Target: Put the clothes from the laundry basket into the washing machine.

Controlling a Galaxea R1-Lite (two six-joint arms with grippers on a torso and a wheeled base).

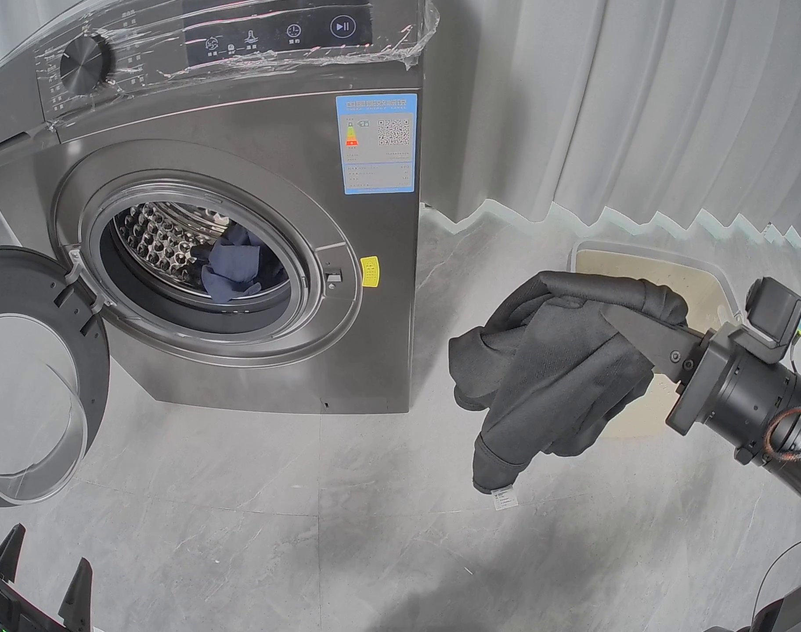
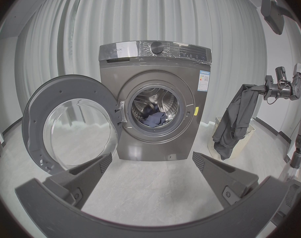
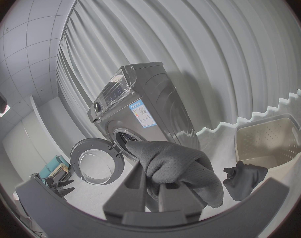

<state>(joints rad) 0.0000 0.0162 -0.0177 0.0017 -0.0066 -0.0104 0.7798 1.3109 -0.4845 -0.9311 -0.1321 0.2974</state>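
**Right gripper.** My right gripper (image 1: 636, 331) is clamped on a dark grey garment (image 1: 550, 370). In the right wrist view the two fingers (image 3: 134, 189) stand close together with the cloth (image 3: 177, 166) bunched over and between them. The garment hangs in folds from the grip, clear of the floor (image 1: 242, 502). A small white tag (image 1: 504, 498) shows at its lowest end.

**Left gripper.** My left gripper (image 1: 42, 572) is low at my left side. Its fingers (image 2: 91, 169) are spread wide apart, with nothing between them. It faces the machine front.

**Laundry basket.** The cream laundry basket (image 1: 708, 274) stands on the floor to the right of the machine, near the curtain (image 1: 638, 89). In the head view the held garment covers part of it. In the left wrist view the garment (image 2: 234, 123) hangs in front of the basket (image 2: 219, 120).

**Washing machine.** The washing machine (image 1: 383, 309) stands to the left of the held garment, well apart from it. Its round door (image 1: 32, 379) is swung fully open to the left. A blue garment (image 1: 234, 265) lies inside the drum (image 1: 159, 234), against the lower part of the opening. Clear film wraps the control panel (image 1: 277, 19).
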